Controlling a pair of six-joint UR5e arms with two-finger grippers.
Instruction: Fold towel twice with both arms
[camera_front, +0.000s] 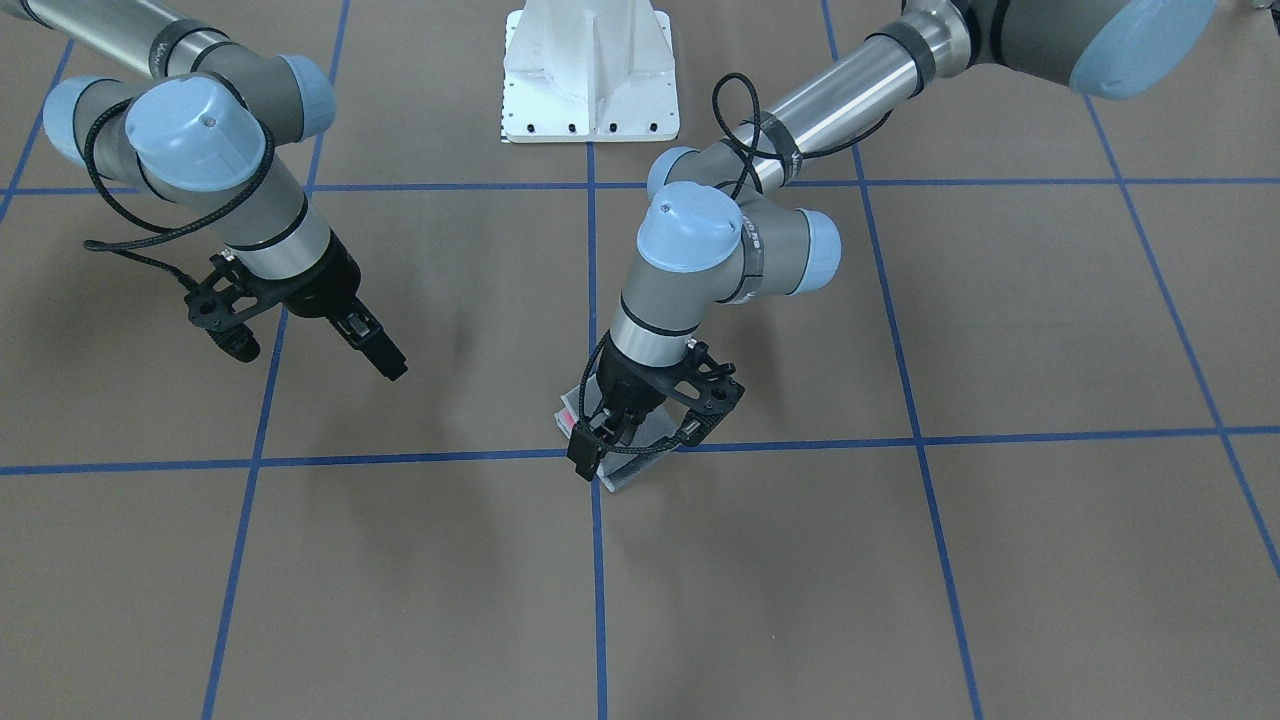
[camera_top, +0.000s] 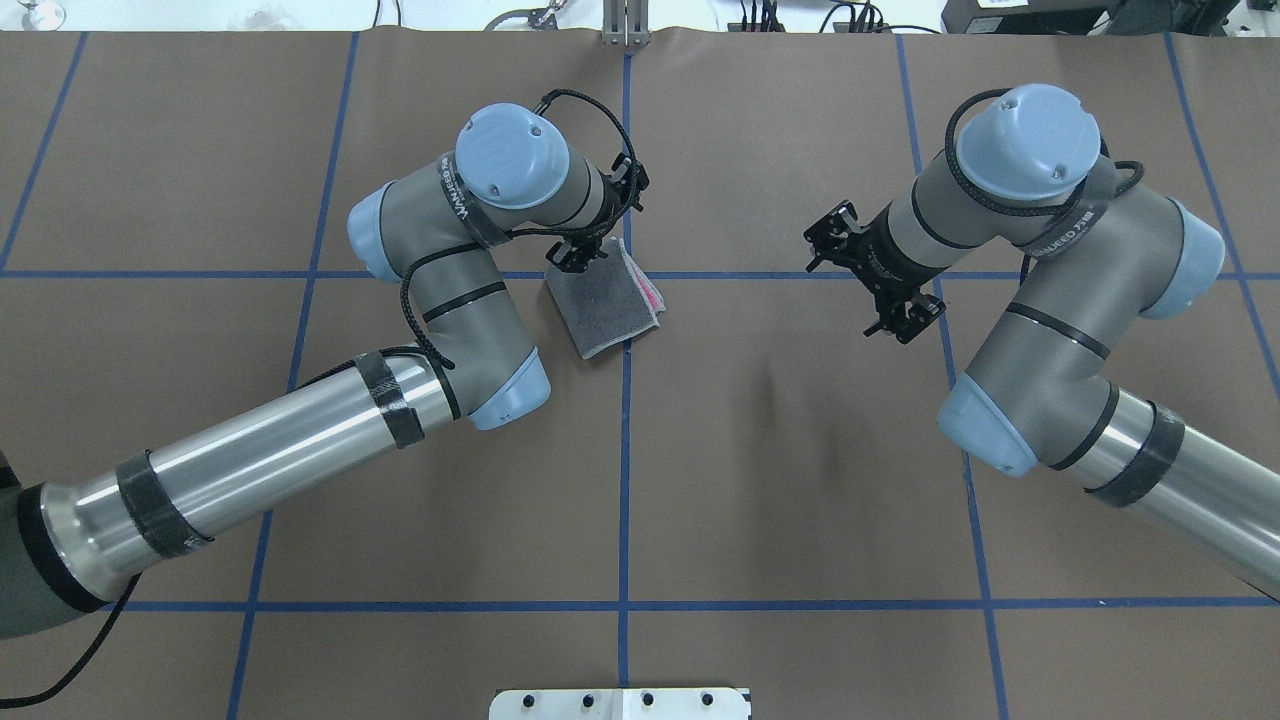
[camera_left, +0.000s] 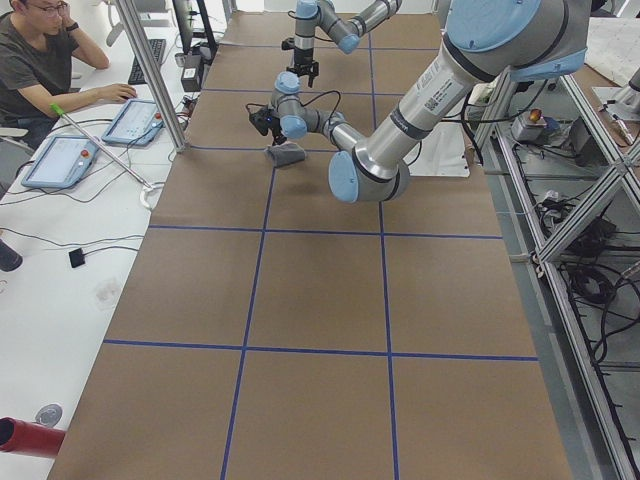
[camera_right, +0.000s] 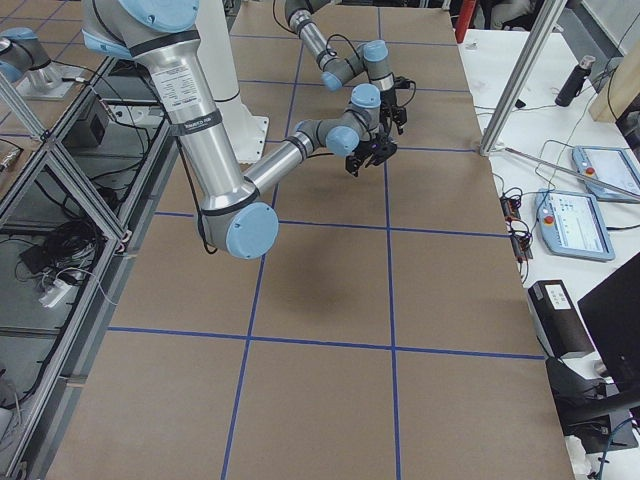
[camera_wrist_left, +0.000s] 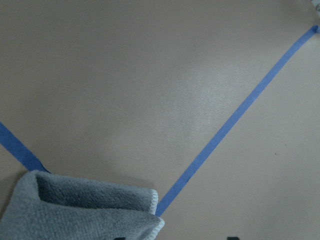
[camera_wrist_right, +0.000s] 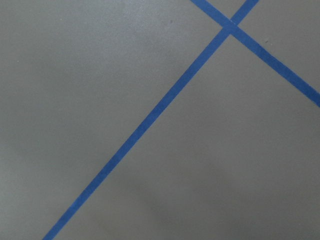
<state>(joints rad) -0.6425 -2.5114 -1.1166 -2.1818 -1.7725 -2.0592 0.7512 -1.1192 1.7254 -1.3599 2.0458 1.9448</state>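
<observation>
The towel (camera_top: 605, 305) lies folded into a small square near the table's middle, dark grey face up, with a pink-red strip along its right edge. It also shows in the front view (camera_front: 628, 470) and low in the left wrist view (camera_wrist_left: 75, 210), where a light stitched corner sits beside a blue tape line. My left gripper (camera_top: 578, 255) stands over the towel's far left corner with its jaws apart, holding nothing that I can see; the front view (camera_front: 600, 445) shows it too. My right gripper (camera_top: 905, 318) hangs open and empty above bare table, well right of the towel.
The brown table (camera_top: 800, 480) carries a grid of blue tape lines. The white bolted pedestal (camera_front: 590, 80) stands at the robot's side. An operator (camera_left: 40, 60) sits at a desk beyond the far edge, with tablets beside him.
</observation>
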